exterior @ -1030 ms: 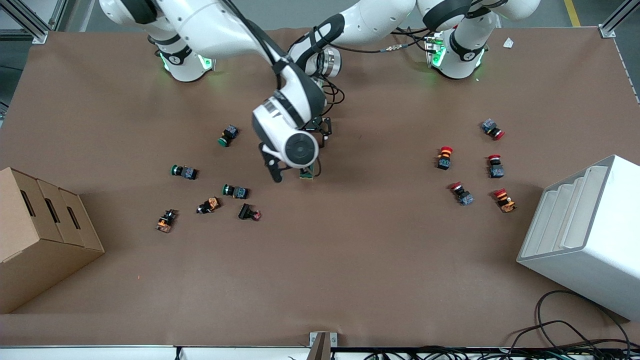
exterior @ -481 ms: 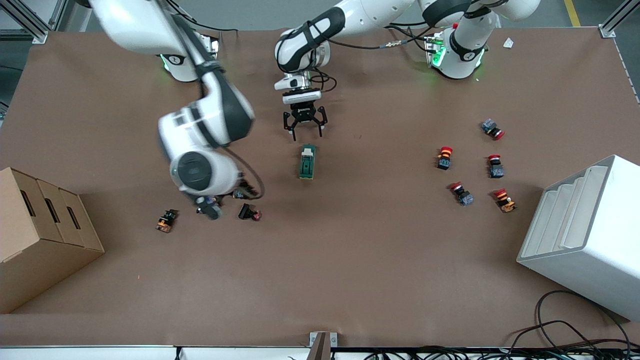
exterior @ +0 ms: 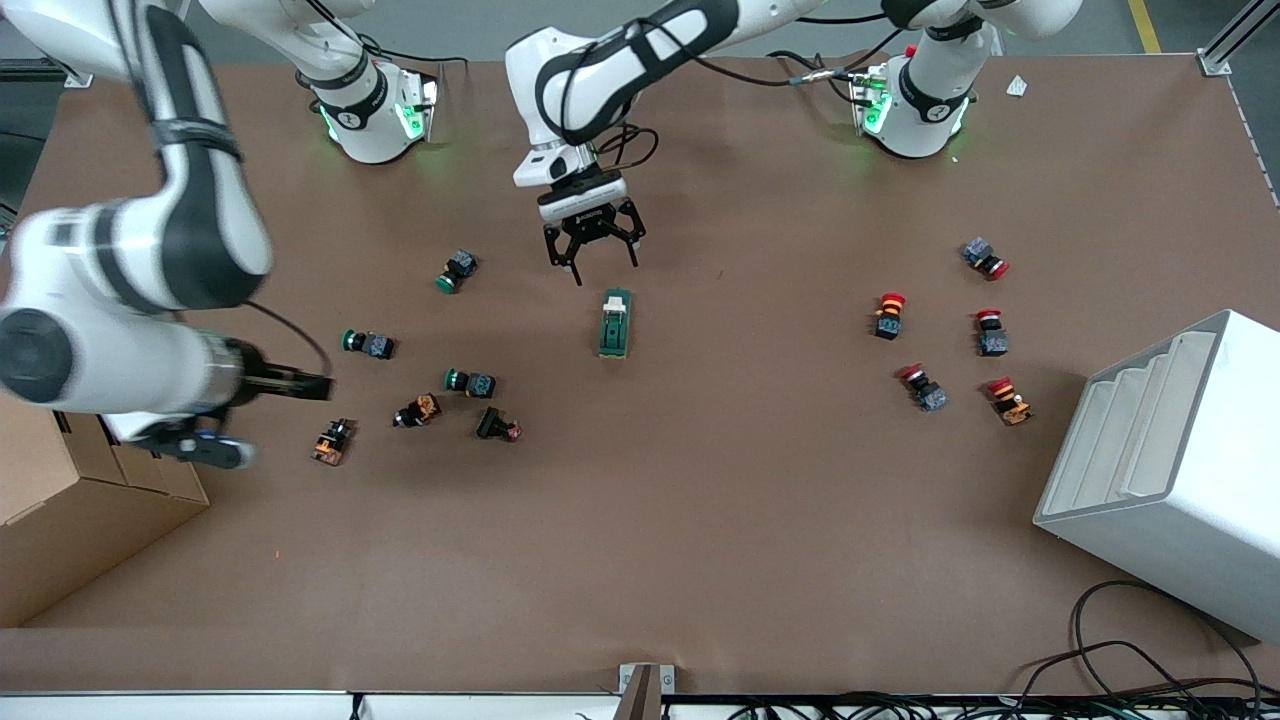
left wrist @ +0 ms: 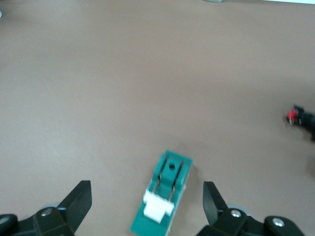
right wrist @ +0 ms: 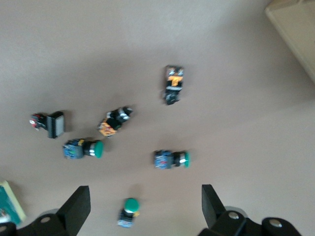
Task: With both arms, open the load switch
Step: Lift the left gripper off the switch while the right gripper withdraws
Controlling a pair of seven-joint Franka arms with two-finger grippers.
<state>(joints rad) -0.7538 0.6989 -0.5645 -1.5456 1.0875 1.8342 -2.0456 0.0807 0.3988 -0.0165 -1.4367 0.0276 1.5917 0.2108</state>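
The load switch is a dark-green block with a white lever at the end toward the robots' bases, lying flat at mid-table. My left gripper hangs open just past that lever end. In the left wrist view the load switch lies between the spread fingers, untouched. My right gripper is up in the air over the push-buttons toward the right arm's end, open and holding nothing. A green push-button shows far below its spread fingers, and a corner of the load switch shows at the frame's edge.
Green, orange and black push-buttons lie scattered toward the right arm's end. Red-capped push-buttons lie toward the left arm's end. A cardboard box and a white stepped bin stand at the table's two ends.
The right arm has swung up and away from the load switch toward its own end of the table. The left gripper stayed open and shifted slightly sideways. The switch has not moved.
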